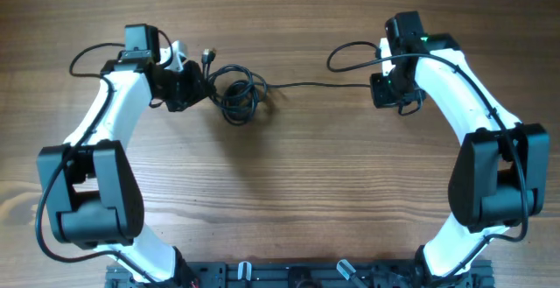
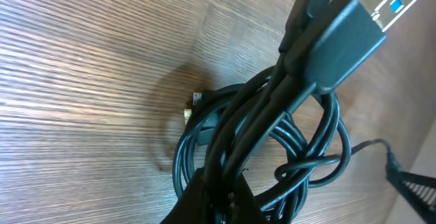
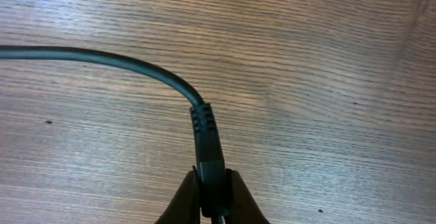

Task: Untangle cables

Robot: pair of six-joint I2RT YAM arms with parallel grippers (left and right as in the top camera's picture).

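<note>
While the pull-apart step looks underway | left fingers (image 2: 194, 207) clamp the knotted cables (image 1: 236, 94) above the surface (image 1: 289, 183) | right fingers (image 3: 184, 198) pinch one plug (image 3: 208, 132), cord taut between | next: likely draw it rightward.

This looks like a robotics lab or test bench rather than a home or a shop. Only the surface (image 1: 289, 200) shows, so I cannot tell what the room beyond it is like. The surface is a wide wood-grain top that fills the overhead view from edge to edge. Two white-and-black jointed machines, the left arm (image 1: 109, 122) and the right arm (image 1: 455, 87), rise from a black mounting rail (image 1: 297, 277) along the bottom edge. Thick black wires (image 1: 86, 56) loop along the arms, and a small green light (image 1: 423, 37) glows on the right one at upper right. Between them, in the upper middle, hangs a bundle of thin black cables (image 1: 236, 91).
</note>
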